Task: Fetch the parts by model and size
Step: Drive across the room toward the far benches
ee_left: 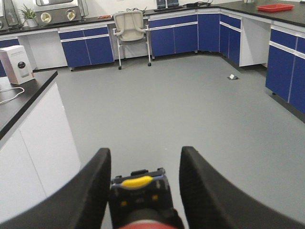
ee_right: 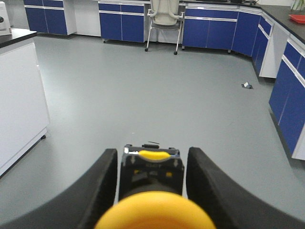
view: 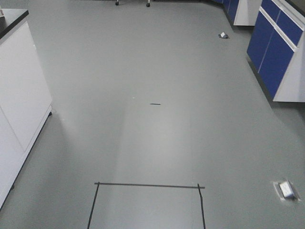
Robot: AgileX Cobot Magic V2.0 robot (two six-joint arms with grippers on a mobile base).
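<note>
Grey floor fills the front view, white cabinet at left, blue cabinets at right, black tape outline near the bottom edge. No arm or part shows in that view. Chair stands by the far cabinets. Left gripper is clamped on the red switch: black body sits between the two dark fingers, red cap nearest the camera at the bottom edge, base pointing away, held over the floor. Right gripper grips the yellow switch the same way, yellow cap large and blurred at the bottom, body wedged between both fingers. Red tray on the far counter. Floor socket at lower right.
</note>
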